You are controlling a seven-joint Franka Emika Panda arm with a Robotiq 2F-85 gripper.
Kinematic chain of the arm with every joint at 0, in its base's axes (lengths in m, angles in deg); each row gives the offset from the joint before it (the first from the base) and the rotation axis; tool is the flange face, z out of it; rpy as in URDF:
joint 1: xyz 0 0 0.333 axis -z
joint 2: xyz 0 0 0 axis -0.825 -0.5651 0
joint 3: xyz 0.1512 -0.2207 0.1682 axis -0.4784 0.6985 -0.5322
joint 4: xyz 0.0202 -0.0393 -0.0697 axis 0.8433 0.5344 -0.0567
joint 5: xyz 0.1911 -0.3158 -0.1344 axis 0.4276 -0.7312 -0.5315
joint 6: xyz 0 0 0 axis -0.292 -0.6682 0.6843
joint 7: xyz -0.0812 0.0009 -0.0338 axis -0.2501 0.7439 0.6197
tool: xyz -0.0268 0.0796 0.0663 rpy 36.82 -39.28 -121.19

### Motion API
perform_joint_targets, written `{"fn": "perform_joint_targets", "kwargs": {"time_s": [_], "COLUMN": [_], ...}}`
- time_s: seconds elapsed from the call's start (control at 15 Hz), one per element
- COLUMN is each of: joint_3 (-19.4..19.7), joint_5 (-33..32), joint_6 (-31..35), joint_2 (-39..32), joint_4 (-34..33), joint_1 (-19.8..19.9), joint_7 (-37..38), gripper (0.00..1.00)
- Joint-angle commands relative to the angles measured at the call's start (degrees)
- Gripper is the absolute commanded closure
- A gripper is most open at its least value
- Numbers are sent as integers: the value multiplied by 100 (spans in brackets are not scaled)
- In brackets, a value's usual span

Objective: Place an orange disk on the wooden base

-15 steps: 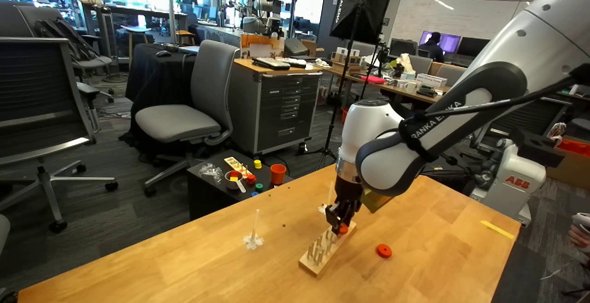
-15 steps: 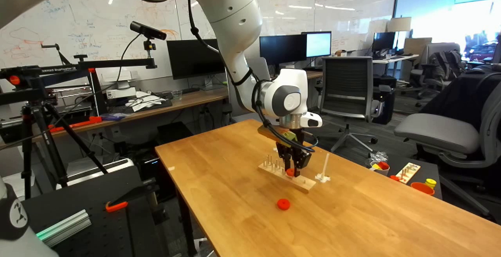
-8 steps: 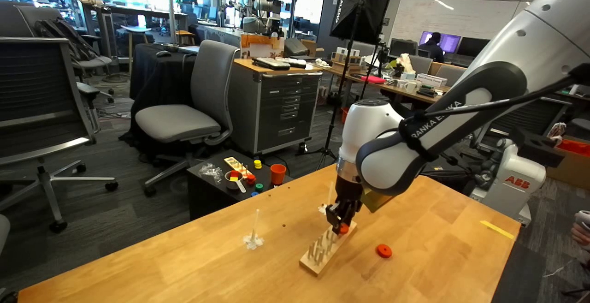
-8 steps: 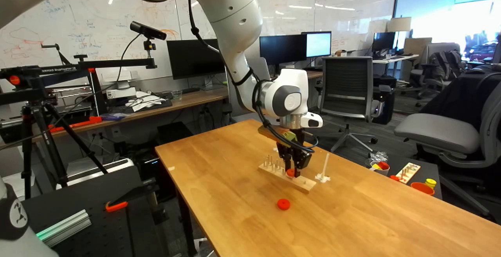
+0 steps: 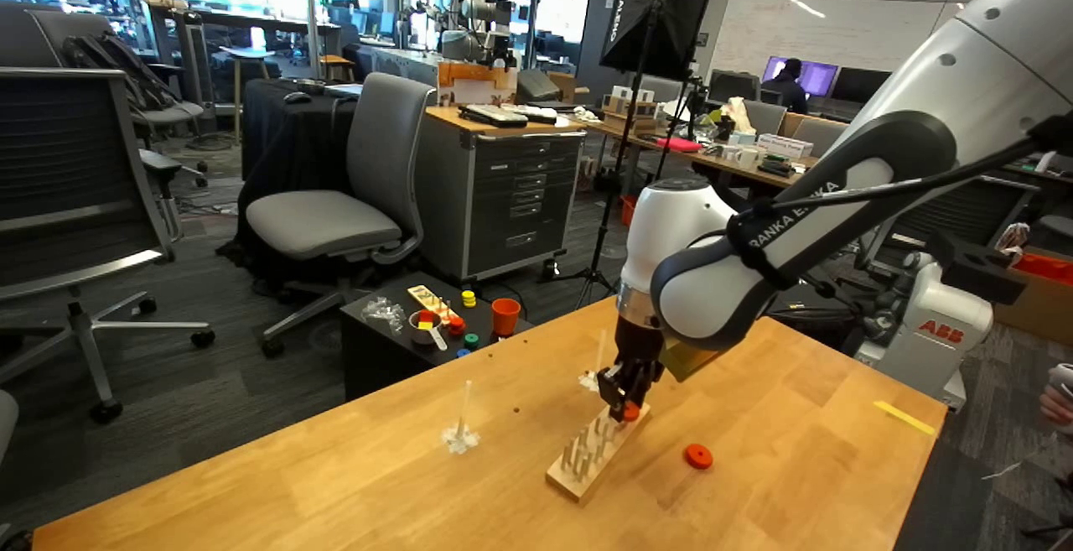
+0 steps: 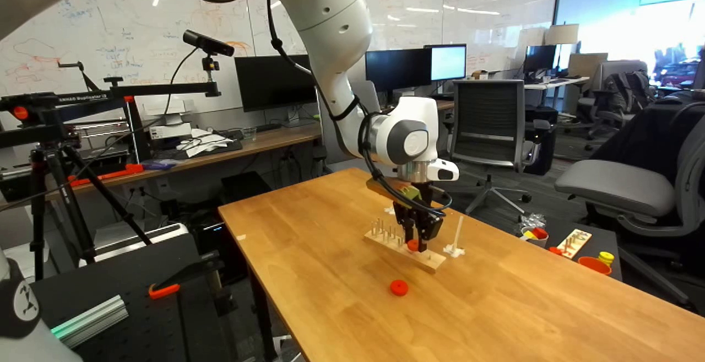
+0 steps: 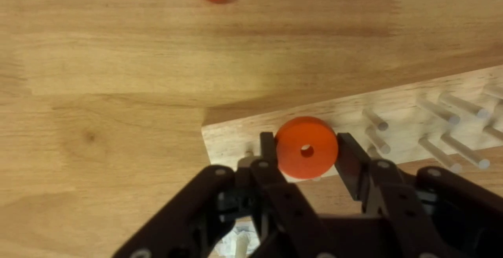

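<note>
Scooted a little since half a second ago: my gripper (image 7: 307,148) and the orange disk (image 7: 306,165) have both shifted along the wooden base (image 7: 401,126), away from the crowded pegs (image 7: 463,150) and toward the end with one stubby peg (image 6: 429,256). Got the disk pinched flat between my two fingertips (image 7: 268,145), one on each side of the rim, its hole facing up. From the wrist view it covers a patch of the base near that end, but honestly I can't tell if its underside touches the wood or hangs just above it, or whether a peg sits under the hole. Meanwhile the redder disk (image 6: 399,287) has stayed put, lying flat on the table (image 6: 495,307) near the base, apart from my fingers. Both exterior views show me reaching down from above with the fingers right over the base. A thin upright stick (image 6: 457,233) on a messy whitish foot stands near the base too, on the opposite side from the redder disk, and a second stick (image 5: 463,408) shows up farther away from it in an exterior view. Off past the table edge there's a black side table (image 5: 369,375) with an orange cup (image 5: 505,316), some stacked yellow pieces (image 5: 469,298) and another pegged board (image 5: 426,295) on it.
</note>
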Motion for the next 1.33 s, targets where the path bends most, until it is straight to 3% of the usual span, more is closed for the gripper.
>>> {"fn": "perform_joint_targets", "kwargs": {"time_s": [0.0,1.27], "joint_3": [7,-140], "joint_5": [3,122], "joint_6": [-126,-80], "joint_2": [135,10], "joint_4": [25,80], "joint_1": [-2,127], "joint_7": [80,-2], "gripper": [82,82]}}
